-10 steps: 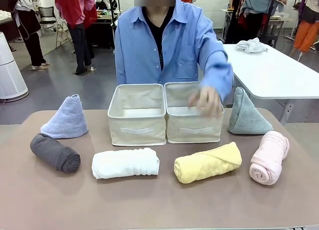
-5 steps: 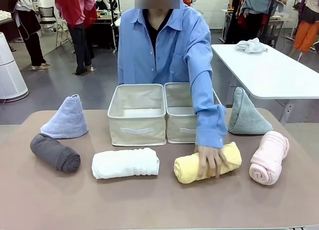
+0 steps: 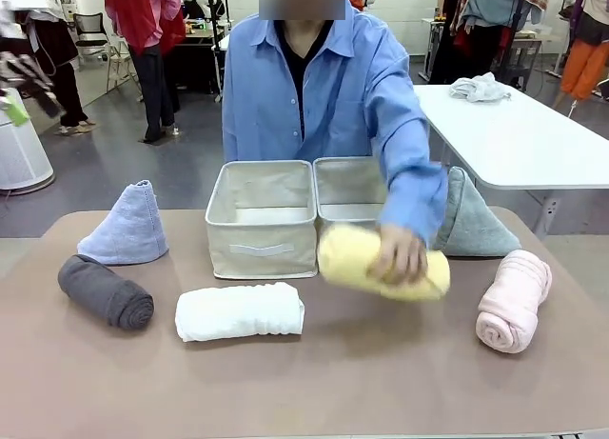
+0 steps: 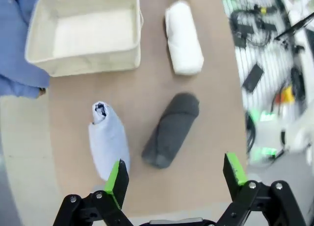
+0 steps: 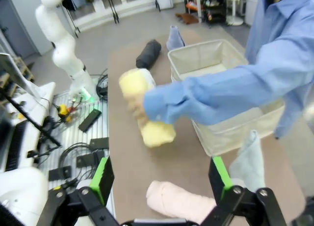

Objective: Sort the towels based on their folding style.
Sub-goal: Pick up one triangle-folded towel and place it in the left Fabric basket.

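The left claw (image 4: 175,176), spread wide and empty, hangs above the table (image 4: 211,133) over the light blue cone towel (image 4: 108,140) and the dark grey roll (image 4: 171,130), with the white roll (image 4: 184,39) and a cream box (image 4: 83,35) beyond. The right claw (image 5: 162,179), equally wide open and empty, hangs above the pink roll (image 5: 179,201), near the grey-green cone towel (image 5: 248,162). The person's hand (image 3: 400,253) grips the yellow roll (image 3: 343,253), raised in front of the right-hand cream box (image 3: 347,187).

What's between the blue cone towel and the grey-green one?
In the front view, two cream boxes side by side, plus the person's hand holding the yellow towel.
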{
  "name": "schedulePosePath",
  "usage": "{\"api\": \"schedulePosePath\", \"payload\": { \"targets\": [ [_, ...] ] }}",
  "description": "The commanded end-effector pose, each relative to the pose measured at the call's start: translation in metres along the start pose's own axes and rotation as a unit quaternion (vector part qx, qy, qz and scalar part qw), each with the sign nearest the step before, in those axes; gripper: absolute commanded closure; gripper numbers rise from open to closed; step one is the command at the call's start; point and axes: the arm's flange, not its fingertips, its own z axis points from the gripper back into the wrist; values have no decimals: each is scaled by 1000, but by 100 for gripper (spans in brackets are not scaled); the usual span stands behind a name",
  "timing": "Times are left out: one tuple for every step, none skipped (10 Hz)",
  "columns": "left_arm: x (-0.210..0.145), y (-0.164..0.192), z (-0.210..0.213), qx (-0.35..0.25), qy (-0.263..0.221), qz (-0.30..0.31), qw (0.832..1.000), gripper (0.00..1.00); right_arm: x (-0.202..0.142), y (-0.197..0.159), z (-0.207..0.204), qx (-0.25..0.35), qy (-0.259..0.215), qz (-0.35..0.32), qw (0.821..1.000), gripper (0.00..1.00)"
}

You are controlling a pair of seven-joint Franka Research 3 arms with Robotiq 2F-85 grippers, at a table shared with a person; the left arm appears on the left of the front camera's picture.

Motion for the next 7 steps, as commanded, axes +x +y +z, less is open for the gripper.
{"api": "schedulePosePath", "payload": {
  "targets": [
    [25, 26, -35, 44, 156, -21, 987, 0, 1, 0, 1, 0, -1, -1, 1000, 0],
    [41, 45, -63, 37, 188, -28, 981, 0, 1, 0, 1, 0, -1, -1, 1000, 0],
    [50, 60, -82, 34, 199, -28, 979, 0, 1, 0, 1, 0, -1, -1, 1000, 0],
    [55, 70, -96, 42, 180, -12, 983, 0, 1, 0, 1, 0, -1, -1, 1000, 0],
    [58, 77, -111, 60, 168, -2, 984, 0, 1, 0, 1, 0, -1, -1, 1000, 0],
    [55, 81, -127, 91, 183, 3, 979, 0, 1, 0, 1, 0, -1, -1, 1000, 0],
    [52, 84, -139, 96, 200, -4, 975, 0, 1, 0, 1, 0, -1, -1, 1000, 0]
  ]
}}
